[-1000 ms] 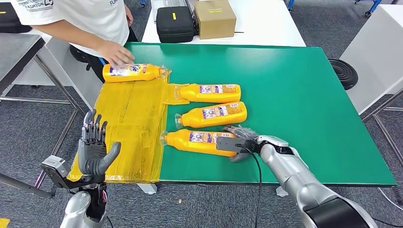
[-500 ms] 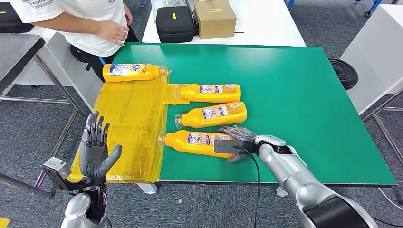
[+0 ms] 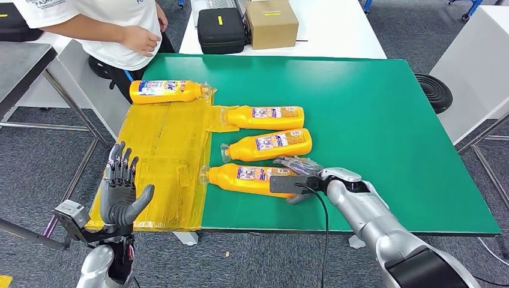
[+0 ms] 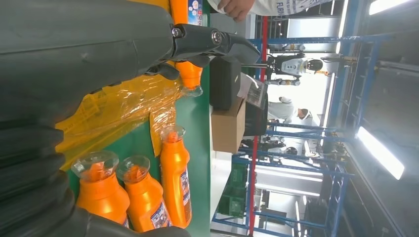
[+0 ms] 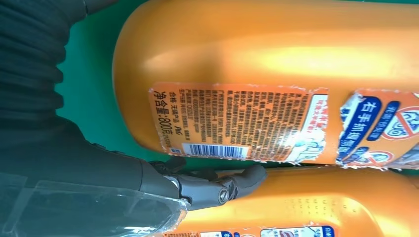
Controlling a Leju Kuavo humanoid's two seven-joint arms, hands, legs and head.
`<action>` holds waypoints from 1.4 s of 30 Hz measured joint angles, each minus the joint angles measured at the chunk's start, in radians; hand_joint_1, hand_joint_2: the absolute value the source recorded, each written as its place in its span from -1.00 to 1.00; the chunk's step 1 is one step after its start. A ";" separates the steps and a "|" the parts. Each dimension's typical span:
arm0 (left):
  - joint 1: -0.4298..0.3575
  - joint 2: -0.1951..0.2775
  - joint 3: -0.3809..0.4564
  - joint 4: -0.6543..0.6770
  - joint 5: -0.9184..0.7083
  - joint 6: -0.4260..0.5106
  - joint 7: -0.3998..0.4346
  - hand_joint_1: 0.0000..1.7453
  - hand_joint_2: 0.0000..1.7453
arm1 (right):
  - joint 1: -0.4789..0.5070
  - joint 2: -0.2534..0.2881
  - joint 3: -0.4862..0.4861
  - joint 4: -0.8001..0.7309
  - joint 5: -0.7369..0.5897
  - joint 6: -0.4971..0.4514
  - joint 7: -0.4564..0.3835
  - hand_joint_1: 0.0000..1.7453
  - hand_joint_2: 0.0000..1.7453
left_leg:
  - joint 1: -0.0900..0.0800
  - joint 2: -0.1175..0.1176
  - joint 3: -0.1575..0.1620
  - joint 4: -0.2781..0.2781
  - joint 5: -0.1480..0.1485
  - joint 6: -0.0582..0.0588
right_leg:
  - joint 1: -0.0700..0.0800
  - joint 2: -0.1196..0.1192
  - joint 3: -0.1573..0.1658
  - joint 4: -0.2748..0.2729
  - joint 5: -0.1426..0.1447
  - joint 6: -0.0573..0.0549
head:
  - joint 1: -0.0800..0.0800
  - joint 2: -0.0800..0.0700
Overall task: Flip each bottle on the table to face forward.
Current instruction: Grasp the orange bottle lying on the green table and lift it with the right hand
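Four orange bottles lie on their sides. The far bottle point(image 3: 165, 91) rests on a yellow plastic sheet point(image 3: 159, 162) with its blue label up. Two more, a second bottle point(image 3: 267, 117) and a third bottle point(image 3: 270, 144), lie on the green table point(image 3: 372, 120). My right hand point(image 3: 297, 178) is open around the base end of the nearest bottle point(image 3: 246, 179), fingers on its far side and thumb on its near side. In the right wrist view a finger point(image 5: 217, 190) lies in the gap between the nearest bottle point(image 5: 321, 207) and the third bottle point(image 5: 232, 123). My left hand point(image 3: 123, 192) is raised off the table's front left corner, fingers spread, holding nothing.
A person point(image 3: 114, 27) stands at the table's far left corner, hand drawn back. A black case point(image 3: 221, 29) and a cardboard box point(image 3: 271, 23) sit on the white table behind. A black round object point(image 3: 433, 91) lies beyond the right edge. The table's right half is bare green.
The person's hand let go of the far bottle and pulled back. My right hand shifted slightly left, and the nearest bottle slid left with it. The left hand barely moved.
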 joint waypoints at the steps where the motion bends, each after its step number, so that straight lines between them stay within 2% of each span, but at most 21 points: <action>1: 0.000 0.000 0.000 0.000 0.000 -0.001 0.000 -1.00 1.00 | 0.000 0.000 0.001 -0.002 -0.002 0.002 -0.002 -1.00 1.00 | 0.000 0.000 0.000 0.000 0.000 0.000 | 0.000 0.000 0.000 0.000 0.000 0.000 | 0.000 0.000; 9: 0.000 0.000 0.000 0.002 0.007 -0.013 0.014 -1.00 1.00 | -0.001 0.004 0.015 -0.004 -0.018 0.025 -0.001 -1.00 1.00 | 0.000 0.000 0.000 0.000 0.000 0.000 | 0.000 0.000 0.000 0.000 0.000 0.000 | 0.000 0.000; 19: -0.006 -0.004 -0.001 0.022 0.012 -0.014 0.022 -1.00 1.00 | -0.017 0.045 0.034 0.054 -0.043 0.029 -0.002 -0.99 1.00 | 0.000 0.000 0.000 0.000 0.000 0.000 | 0.000 0.000 -0.001 0.000 0.000 0.000 | 0.000 0.000; 20: -0.007 -0.005 -0.001 0.025 0.012 -0.014 0.023 -1.00 1.00 | -0.020 0.047 0.035 0.060 -0.045 0.029 -0.003 -0.93 1.00 | 0.000 0.000 0.000 0.000 0.000 0.000 | 0.000 0.000 -0.001 0.000 0.000 0.000 | 0.000 0.000; 21: -0.009 -0.005 -0.001 0.028 0.012 -0.014 0.024 -1.00 1.00 | -0.022 0.049 0.037 0.066 -0.047 0.030 -0.003 -0.76 1.00 | 0.000 0.000 0.000 0.000 0.000 0.000 | 0.000 0.000 -0.001 0.000 0.000 0.000 | 0.000 0.000; 23: -0.012 -0.006 -0.001 0.033 0.012 -0.014 0.025 -1.00 1.00 | -0.026 0.053 0.038 0.075 -0.050 0.030 -0.004 -0.10 1.00 | 0.000 0.000 0.000 0.000 0.000 0.000 | 0.000 0.000 -0.001 0.000 0.000 0.000 | 0.000 0.000; 25: -0.013 -0.007 -0.001 0.035 0.012 -0.014 0.025 -1.00 1.00 | -0.030 0.057 0.039 0.083 -0.051 0.030 -0.004 0.40 1.00 | 0.000 0.000 0.000 0.000 0.000 0.000 | 0.000 0.000 -0.001 0.000 0.000 0.000 | 0.000 0.000; 29: -0.014 -0.009 -0.001 0.039 0.012 -0.013 0.026 -1.00 1.00 | -0.038 0.062 0.044 0.096 -0.052 0.029 -0.004 0.84 1.00 | 0.000 0.001 0.001 0.000 0.000 0.000 | 0.000 0.001 -0.001 0.000 0.000 0.000 | 0.000 0.000; 32: -0.016 -0.009 -0.001 0.043 0.012 -0.013 0.027 -1.00 1.00 | -0.042 0.065 0.045 0.104 -0.053 0.026 -0.004 1.00 1.00 | 0.000 0.001 0.001 0.000 0.000 0.000 | 0.000 0.001 -0.001 0.000 0.000 0.000 | 0.000 0.000; 38: -0.030 -0.009 -0.001 0.056 0.012 -0.012 0.028 -1.00 1.00 | -0.040 0.066 0.044 0.112 -0.076 -0.003 -0.016 1.00 1.00 | 0.000 0.001 0.001 0.000 0.000 0.000 | 0.000 0.000 0.000 0.000 0.000 0.000 | 0.000 0.000; 42: -0.030 -0.009 -0.002 0.060 0.020 -0.007 0.026 -1.00 1.00 | -0.004 0.067 0.010 0.094 -0.168 -0.074 -0.067 1.00 1.00 | 0.000 0.000 0.000 0.000 0.000 0.000 | 0.000 0.000 0.000 0.000 0.000 0.000 | 0.000 0.000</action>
